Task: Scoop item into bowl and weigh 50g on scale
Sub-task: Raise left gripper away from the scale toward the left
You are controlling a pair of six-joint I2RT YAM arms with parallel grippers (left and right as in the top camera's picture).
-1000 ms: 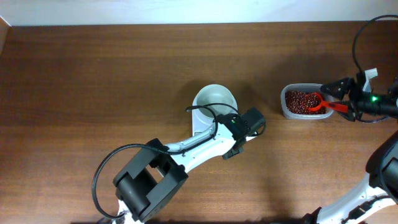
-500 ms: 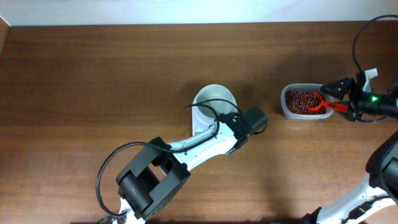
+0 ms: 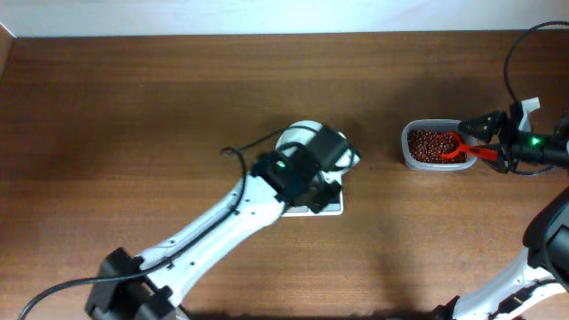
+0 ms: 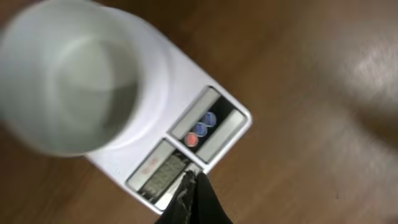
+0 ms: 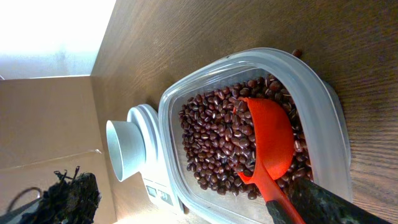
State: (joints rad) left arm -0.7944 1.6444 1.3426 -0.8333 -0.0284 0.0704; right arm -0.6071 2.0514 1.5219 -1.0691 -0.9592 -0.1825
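The white bowl (image 4: 74, 81) stands empty on the white scale (image 4: 214, 93), whose grey display and coloured buttons face the front. In the overhead view the left arm covers most of the bowl (image 3: 300, 133) and scale (image 3: 327, 206). My left gripper (image 4: 193, 177) is shut and empty, with its tips just over the scale's display edge; it also shows in the overhead view (image 3: 333, 178). The reddish-brown beans (image 5: 214, 140) fill a clear tub (image 3: 411, 151). My right gripper (image 3: 487, 140) is open around the handle of a red scoop (image 5: 264, 140) whose cup lies in the beans.
The bean tub (image 5: 323, 106) sits just right of the scale (image 5: 146, 180) on the brown wooden table. The right arm's cable loops near the table's right edge. A cardboard box edge shows at the far left corner.
My left arm has lifted its gripper almost straight up. The right gripper and scoop have not moved.
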